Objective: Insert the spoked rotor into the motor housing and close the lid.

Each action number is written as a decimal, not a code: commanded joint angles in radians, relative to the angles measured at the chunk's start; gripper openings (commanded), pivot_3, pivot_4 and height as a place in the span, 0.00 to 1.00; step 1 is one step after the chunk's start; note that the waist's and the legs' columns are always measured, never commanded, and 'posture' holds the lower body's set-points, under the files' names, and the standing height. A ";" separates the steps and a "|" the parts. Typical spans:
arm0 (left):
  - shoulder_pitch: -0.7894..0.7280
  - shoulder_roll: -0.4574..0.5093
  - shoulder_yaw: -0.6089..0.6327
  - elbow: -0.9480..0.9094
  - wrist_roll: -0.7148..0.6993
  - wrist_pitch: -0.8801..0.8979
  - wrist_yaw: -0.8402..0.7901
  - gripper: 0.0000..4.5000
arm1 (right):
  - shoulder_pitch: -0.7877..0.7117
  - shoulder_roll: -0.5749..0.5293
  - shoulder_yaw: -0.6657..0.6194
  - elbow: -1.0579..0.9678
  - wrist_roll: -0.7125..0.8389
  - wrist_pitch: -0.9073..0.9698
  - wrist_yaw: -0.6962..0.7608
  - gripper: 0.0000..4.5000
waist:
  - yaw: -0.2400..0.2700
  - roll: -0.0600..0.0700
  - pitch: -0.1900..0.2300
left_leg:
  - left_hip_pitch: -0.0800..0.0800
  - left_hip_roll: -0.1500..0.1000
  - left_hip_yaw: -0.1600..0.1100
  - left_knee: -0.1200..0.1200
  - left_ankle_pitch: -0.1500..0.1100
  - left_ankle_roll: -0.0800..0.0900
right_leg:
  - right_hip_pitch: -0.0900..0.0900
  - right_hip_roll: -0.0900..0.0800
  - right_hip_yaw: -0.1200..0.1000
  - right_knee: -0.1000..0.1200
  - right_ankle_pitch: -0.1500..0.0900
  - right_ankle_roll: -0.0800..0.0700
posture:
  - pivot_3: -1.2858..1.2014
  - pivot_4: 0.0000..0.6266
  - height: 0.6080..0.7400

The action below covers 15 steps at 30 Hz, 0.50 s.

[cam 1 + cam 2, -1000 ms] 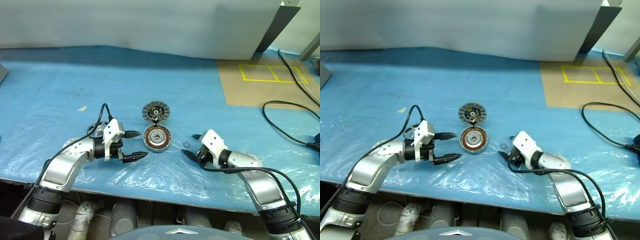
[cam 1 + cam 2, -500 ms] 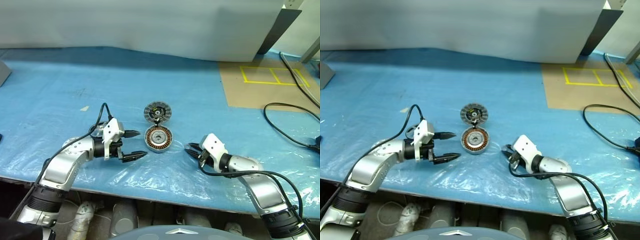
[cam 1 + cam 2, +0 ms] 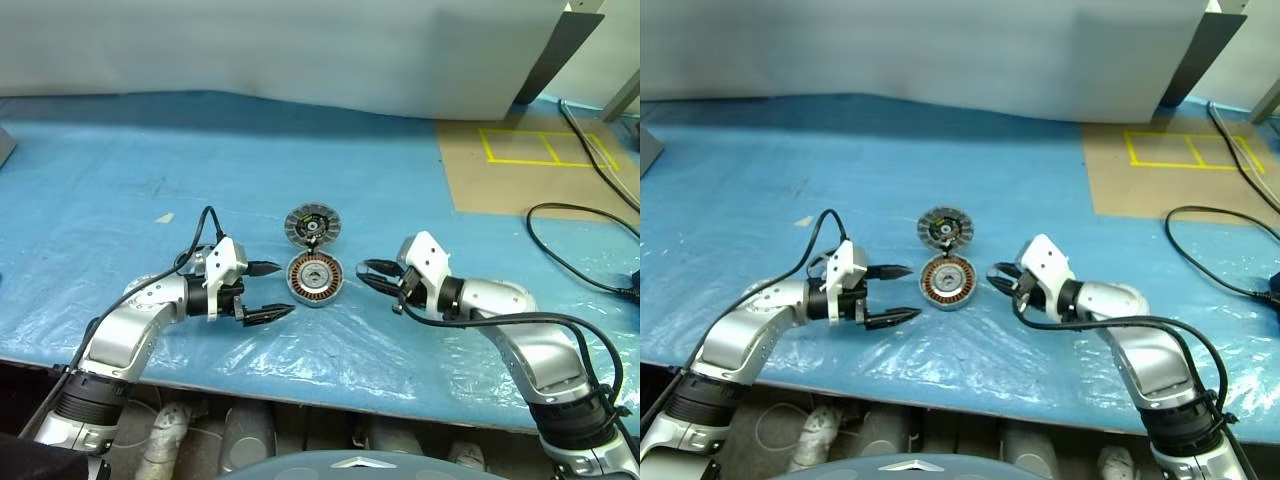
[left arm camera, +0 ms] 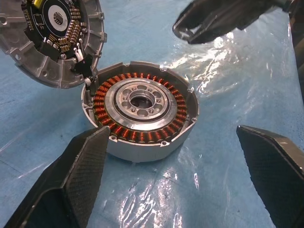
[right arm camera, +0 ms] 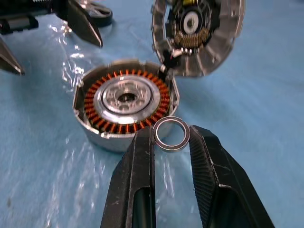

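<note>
Your right gripper (image 5: 172, 142) is clamped on a small silver ring (image 5: 171, 134), pinched between its two black fingers, raised off the sheet. It sits just right of the motor housing (image 3: 315, 278), apart from the rim, with the fingers pointing left toward it. The housing stands upright on the blue plastic sheet (image 3: 200, 180), copper windings around a silver hub with a dark centre hole. The lid (image 3: 312, 224) lies just beyond it on the far side, touching the housing's far rim, segmented face and black hub up.

Your left gripper (image 3: 266, 291) hovers just left of the housing with its jaws spread wide, one finger on the far side and one nearer you, neither touching the rim.

You have open sheet to the far left and beyond the lid. The table's near edge runs close below both arms. On the far right lie a brown board (image 3: 530, 170) with yellow tape marks and a black cable (image 3: 570, 265), well apart from the parts.
</note>
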 commanded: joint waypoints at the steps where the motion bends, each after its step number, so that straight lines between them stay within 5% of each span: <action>1: 0.008 0.010 0.015 -0.049 -0.017 0.005 0.005 1.00 | -0.070 0.011 0.039 0.008 0.030 0.013 0.024 0.14 | 0.000 0.000 0.000 | 0.000 0.000 0.000 0.000 0.000 0.000 | 0.000 0.000 0.000 0.000 0.000 0.000 | 0.52 0.24 1.00; 15: 0.070 0.004 0.035 -0.117 -0.025 0.016 0.058 1.00 | -0.249 0.101 0.223 0.294 -0.087 -0.143 0.068 0.14 | -0.001 0.000 0.000 | -0.002 0.000 0.000 0.001 0.001 -0.001 | -0.002 0.000 -0.001 0.001 0.000 0.000 | 0.52 0.24 1.00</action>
